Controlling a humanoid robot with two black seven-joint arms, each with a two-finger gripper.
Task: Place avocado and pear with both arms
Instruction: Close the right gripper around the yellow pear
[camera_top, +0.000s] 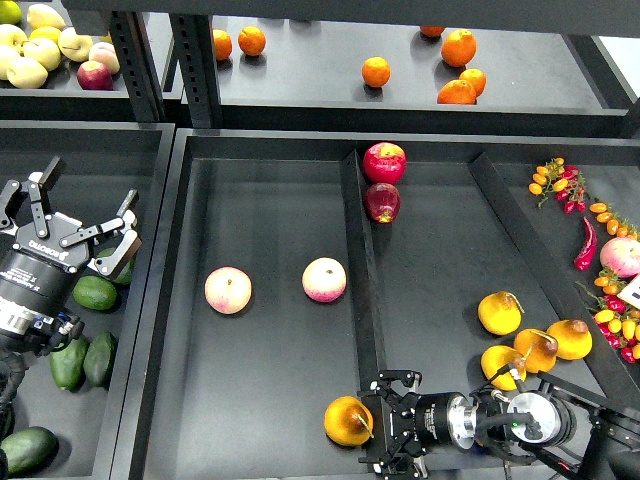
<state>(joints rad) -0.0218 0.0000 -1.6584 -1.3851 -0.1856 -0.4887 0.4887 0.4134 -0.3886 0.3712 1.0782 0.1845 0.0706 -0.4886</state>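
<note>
Low at the divider, right gripper (372, 432) is open beside the pear (347, 421), which may roll; left gripper (78, 222) gapes.

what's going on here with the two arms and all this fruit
A two-armed robot is working over black produce trays. Its right gripper is at a golden yellow-orange pear low in the middle tray, beside the divider, fingers open beside its right side. Its left gripper hangs open above the dark green, egg-shaped avocados in the left tray, holding nothing. Two pink-yellow apples lie untouched in the middle tray.
</note>
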